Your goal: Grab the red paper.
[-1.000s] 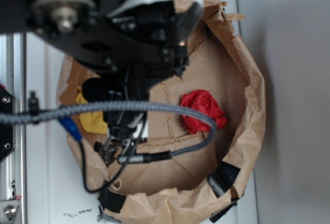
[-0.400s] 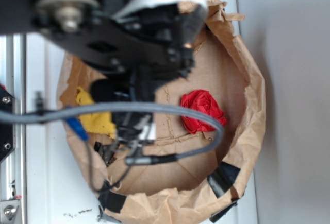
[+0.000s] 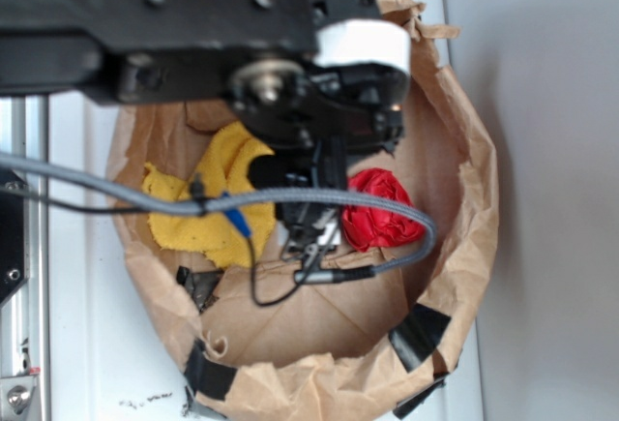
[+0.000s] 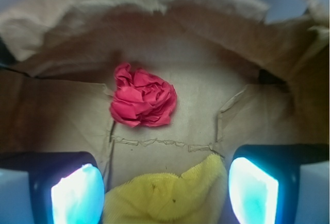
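The red paper [image 3: 382, 210] [image 4: 143, 102] was a small, bright red wad, crumpled into tight folds that curled round one another like the petals of a rose. In the exterior view it sat right of centre in the frame, its left edge partly hidden, its creases catching light on top and falling into darker red below. In the wrist view it lay a little left of centre, in the upper half of the frame, fully visible and roughly round, with one ragged flap standing up at its upper left. It rested flat and loose, and nothing gripped it.
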`<state>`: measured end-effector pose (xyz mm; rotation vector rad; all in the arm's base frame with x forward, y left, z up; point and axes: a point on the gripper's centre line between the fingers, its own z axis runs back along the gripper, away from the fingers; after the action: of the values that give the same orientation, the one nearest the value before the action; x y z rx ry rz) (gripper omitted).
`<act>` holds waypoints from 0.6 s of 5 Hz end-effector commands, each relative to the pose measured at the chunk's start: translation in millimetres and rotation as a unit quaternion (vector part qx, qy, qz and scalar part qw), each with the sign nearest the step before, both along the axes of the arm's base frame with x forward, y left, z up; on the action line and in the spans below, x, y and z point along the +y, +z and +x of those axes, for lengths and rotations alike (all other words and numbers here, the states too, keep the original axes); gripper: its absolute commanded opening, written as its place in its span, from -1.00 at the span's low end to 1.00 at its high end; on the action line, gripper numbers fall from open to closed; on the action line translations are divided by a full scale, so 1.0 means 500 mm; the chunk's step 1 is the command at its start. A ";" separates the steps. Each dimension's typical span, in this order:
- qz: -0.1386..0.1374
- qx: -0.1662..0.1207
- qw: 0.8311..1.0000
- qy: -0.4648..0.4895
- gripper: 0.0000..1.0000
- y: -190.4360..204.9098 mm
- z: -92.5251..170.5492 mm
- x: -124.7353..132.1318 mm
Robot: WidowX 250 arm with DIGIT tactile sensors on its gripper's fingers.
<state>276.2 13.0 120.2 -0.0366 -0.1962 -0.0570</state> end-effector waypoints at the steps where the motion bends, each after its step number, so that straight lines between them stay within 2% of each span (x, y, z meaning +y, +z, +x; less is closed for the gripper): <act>1: 0.003 -0.028 1.000 -0.002 1.00 -0.050 0.074 -0.024; 2: -0.035 -0.048 0.998 -0.012 1.00 -0.082 0.118 -0.032; 3: -0.033 -0.040 0.998 -0.021 1.00 -0.120 0.140 -0.061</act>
<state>334.7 -10.3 45.0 -0.1056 -0.2188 -0.0679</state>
